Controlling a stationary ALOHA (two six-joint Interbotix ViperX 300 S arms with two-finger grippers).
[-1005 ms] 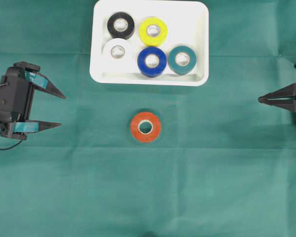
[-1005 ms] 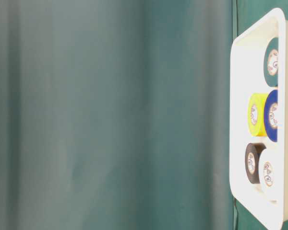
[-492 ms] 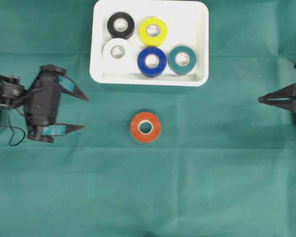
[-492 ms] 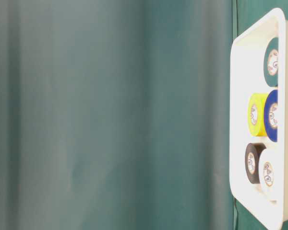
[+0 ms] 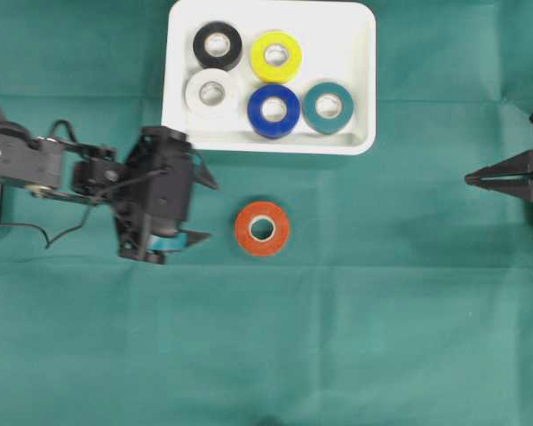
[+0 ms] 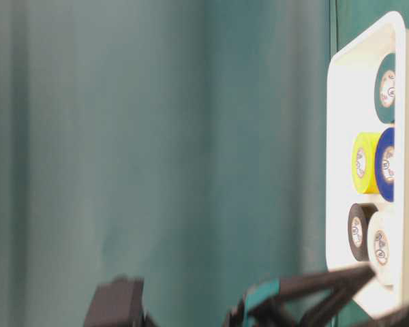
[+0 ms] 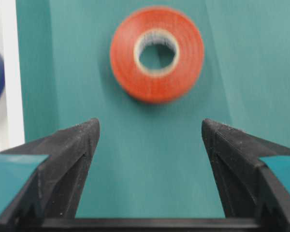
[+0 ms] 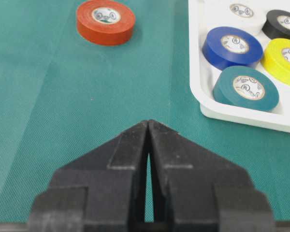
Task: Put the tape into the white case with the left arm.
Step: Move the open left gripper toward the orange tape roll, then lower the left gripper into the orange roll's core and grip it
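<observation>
An orange-red tape roll (image 5: 262,228) lies flat on the green cloth, just below the white case (image 5: 357,53). My left gripper (image 5: 211,211), with teal strips on its fingers, stands open a short way left of the roll, jaws pointing at it. In the left wrist view the tape (image 7: 157,53) sits ahead of the gripper (image 7: 150,124), with bare cloth between the two black fingertips. My right gripper (image 5: 468,179) rests at the far right edge, shut and empty. From the right wrist view, the tape (image 8: 106,21) is far beyond the closed gripper (image 8: 149,123).
The case holds several rolls: black (image 5: 218,44), yellow (image 5: 276,56), white (image 5: 212,91), blue (image 5: 274,110) and teal (image 5: 329,107). The table-level view shows the case rim (image 6: 337,136) at the right and the left arm's finger (image 6: 313,286) at the bottom.
My left arm has swung rightwards from the left edge toward the orange-red tape, jaws still wide. It now enters the table-level view. The right arm and the tape have not moved.
</observation>
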